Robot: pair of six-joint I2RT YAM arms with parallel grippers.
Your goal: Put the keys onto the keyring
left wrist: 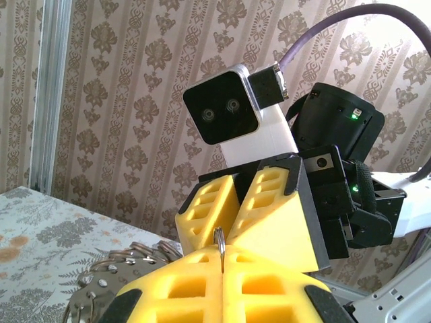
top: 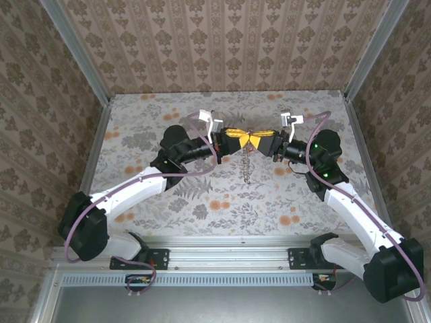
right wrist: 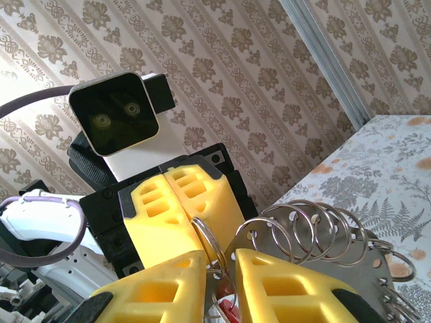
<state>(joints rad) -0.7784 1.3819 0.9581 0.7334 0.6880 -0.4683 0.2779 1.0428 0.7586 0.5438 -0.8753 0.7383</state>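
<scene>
Silver metal keyring (right wrist: 316, 232): a flat perforated plate carrying a row of split rings. From above it reads as a thin silvery strand hanging under the fingertips, mid-table over the floral table (top: 168, 195); can't tell if its end touches down.

Left gripper (left wrist: 221, 269): clamped, yellow fingers pressed together with one thin wire ring of the keyring pinched in the seam. The plate and the other rings hang low-left in its wrist view.

Right gripper (right wrist: 219, 286): still closing on the key (right wrist: 227, 304), whose red plastic head sits loose between the yellow fingers. The blade is hidden (too little showing to call orientation).

Both grippers are nose to nose, tips almost touching. The pinched ring sits just above the red head; can't tell whether the key is threaded on it.
</scene>
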